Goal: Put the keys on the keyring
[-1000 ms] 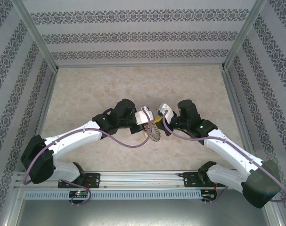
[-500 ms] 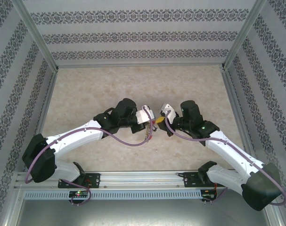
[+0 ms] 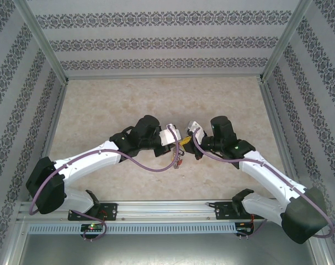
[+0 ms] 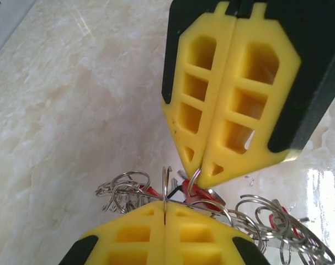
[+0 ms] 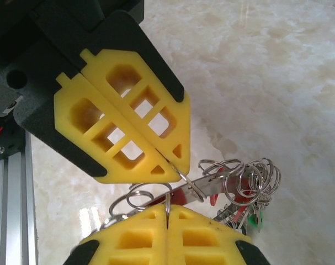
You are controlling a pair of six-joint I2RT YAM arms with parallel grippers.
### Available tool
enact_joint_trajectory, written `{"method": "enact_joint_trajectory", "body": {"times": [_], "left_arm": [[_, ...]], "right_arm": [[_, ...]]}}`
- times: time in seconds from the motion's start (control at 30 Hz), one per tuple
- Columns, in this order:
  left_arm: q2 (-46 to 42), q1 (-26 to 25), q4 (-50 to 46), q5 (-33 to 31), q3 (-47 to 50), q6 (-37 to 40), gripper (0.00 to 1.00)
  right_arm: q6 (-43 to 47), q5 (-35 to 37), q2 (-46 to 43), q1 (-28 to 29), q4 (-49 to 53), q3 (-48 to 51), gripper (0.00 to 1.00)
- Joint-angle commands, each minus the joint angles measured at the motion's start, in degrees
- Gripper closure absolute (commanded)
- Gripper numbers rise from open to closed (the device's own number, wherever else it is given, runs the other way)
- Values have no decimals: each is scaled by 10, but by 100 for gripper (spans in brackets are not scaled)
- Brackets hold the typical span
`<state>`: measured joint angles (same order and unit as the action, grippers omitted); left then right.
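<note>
My two grippers meet tip to tip above the middle of the table. The keyring (image 3: pixel 178 157), a bunch of grey wire loops, hangs below them. My left gripper (image 4: pixel 165 208) is shut on one thin loop of it, seen edge-on. My right gripper (image 5: pixel 168 210) is shut on another loop. In the left wrist view the right gripper (image 4: pixel 199 168) comes in from above, pinching its loop. In the right wrist view the left gripper (image 5: pixel 175 165) comes in from the upper left. The keys (image 5: pixel 211 185) dangle among the loops, one silver with a red tag and one with a green tag (image 5: pixel 254 221).
The marble-patterned tabletop (image 3: pixel 101 105) is ringed by patterned walls and metal posts (image 3: pixel 43 41). An aluminium rail (image 3: pixel 167 207) carrying both arm bases runs along the near edge. More loops of the bunch (image 4: pixel 283 226) spread to the right in the left wrist view.
Both grippers stay shut and close together. The left wrist has shifted slightly, and the hanging bunch has turned from broadside to nearly edge-on.
</note>
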<state>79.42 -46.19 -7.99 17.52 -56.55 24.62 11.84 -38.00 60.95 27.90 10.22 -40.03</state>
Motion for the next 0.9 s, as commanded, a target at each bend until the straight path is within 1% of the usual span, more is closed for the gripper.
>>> {"method": "enact_joint_trajectory", "body": {"times": [0.0, 0.2, 0.27, 0.57, 0.87], "left_arm": [[-9, -13, 47, 16, -10, 9, 100], [-15, -14, 70, 28, 6, 17, 100], [-17, -14, 69, 42, 8, 24, 100], [-27, -15, 87, 25, 23, 26, 100], [-42, -15, 112, 41, 43, 33, 100]], "right_arm": [[-17, -35, 5, -10, -29, -22, 100], [-36, -52, 15, -30, -33, -33, 100], [-38, -56, 21, -36, -29, -35, 100], [-68, -77, 20, -59, -39, -23, 100], [-76, -112, 29, -68, -27, -26, 100]]}}
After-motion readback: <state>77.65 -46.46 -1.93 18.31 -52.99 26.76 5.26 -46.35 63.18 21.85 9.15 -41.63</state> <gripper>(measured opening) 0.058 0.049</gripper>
